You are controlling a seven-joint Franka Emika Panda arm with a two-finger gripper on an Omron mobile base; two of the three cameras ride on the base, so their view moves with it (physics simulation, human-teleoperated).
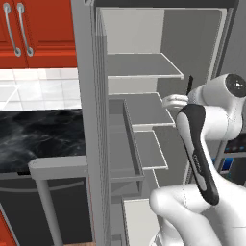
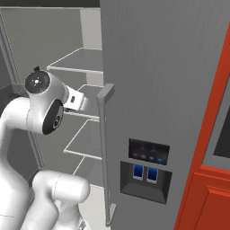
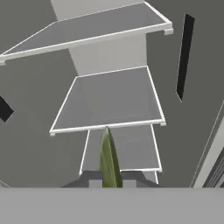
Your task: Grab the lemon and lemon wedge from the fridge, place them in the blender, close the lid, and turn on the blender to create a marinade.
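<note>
Lemon wedge [image 3: 108,158], bottom-centre of the hand view, sits pinched edge-on between the gripper [image 3: 109,181] fingers; such a thin hold could slip while leaving the fridge [image 1: 144,77].

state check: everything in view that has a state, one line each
fridge: left door swung open, right door with the bar handle closed; the shelves in sight are bare
gripper: shut on a thin yellow-green wedge, held in front of the fridge shelves
red cabinets: doors closed
</note>
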